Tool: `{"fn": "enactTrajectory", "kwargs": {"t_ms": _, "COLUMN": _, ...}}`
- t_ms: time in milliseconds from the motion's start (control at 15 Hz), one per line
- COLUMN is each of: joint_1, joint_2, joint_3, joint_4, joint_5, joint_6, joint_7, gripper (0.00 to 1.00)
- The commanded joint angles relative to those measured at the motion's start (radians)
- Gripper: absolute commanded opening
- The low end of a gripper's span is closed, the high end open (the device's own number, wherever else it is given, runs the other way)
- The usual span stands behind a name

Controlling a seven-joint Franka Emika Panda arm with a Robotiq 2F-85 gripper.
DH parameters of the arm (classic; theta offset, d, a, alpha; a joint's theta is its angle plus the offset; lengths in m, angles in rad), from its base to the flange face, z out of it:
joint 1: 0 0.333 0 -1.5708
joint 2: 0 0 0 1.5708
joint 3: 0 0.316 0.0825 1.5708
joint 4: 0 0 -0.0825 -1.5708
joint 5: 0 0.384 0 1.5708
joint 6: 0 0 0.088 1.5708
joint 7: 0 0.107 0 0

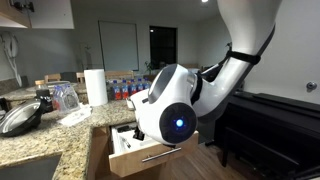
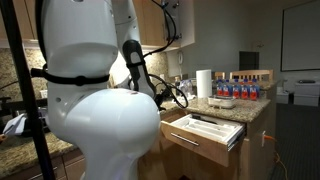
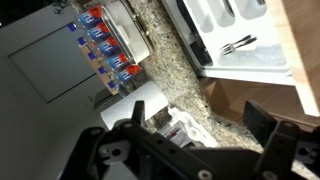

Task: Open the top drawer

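- The top drawer (image 1: pixel 148 161) stands pulled out from under the front edge of the granite counter (image 1: pixel 60 140), close to the counter's end corner; both exterior views show it open (image 2: pixel 197 146).
- Its slim silver handle (image 1: pixel 163 155) runs across the flat light-wood front.
- A white cutlery tray (image 2: pixel 212 127) lies inside the drawer. In the wrist view a fork (image 3: pixel 237 45) rests in one of the tray's compartments.
- In the wrist view the gripper (image 3: pixel 188 138) hangs above the counter's edge, apart from the drawer. Its two fingers (image 3: pixel 282 140) are spread wide, with nothing between them.
- In an exterior view the arm (image 1: pixel 235 60) blocks much of the drawer's far side.
- A paper towel roll (image 1: pixel 95 85) stands upright near the counter's back edge.
- A rack of bottles (image 2: pixel 240 90) with blue caps and red labels sits just beside the roll, toward the counter's far corner.
- A dark pan (image 1: pixel 20 118) rests on the counter, well away from the drawer.
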Motion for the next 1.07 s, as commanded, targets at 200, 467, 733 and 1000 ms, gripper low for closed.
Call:
{"fn": "enactTrajectory", "kwargs": {"t_ms": 200, "joint_1": 0.059, "joint_2": -0.232, "joint_3": -0.104, "joint_4": -0.085, "joint_5": 0.055, "joint_6": 0.011, "joint_7": 0.261, "gripper": 1.00}}
{"fn": "enactTrajectory", "kwargs": {"t_ms": 467, "joint_1": 0.074, "joint_2": -0.275, "joint_3": -0.155, "joint_4": -0.072, "joint_5": 0.064, "joint_6": -0.001, "joint_7": 0.331, "gripper": 1.00}}
{"fn": "enactTrajectory", "kwargs": {"t_ms": 733, "joint_1": 0.074, "joint_2": -0.327, "joint_3": -0.203, "joint_4": -0.071, "joint_5": 0.045, "joint_6": 0.025, "joint_7": 0.377, "gripper": 1.00}}
{"fn": "enactTrajectory", "kwargs": {"t_ms": 1000, "joint_1": 0.057, "joint_2": -0.384, "joint_3": -0.286, "joint_4": -0.070, "joint_5": 0.034, "joint_6": 0.113, "joint_7": 0.434, "gripper": 1.00}}
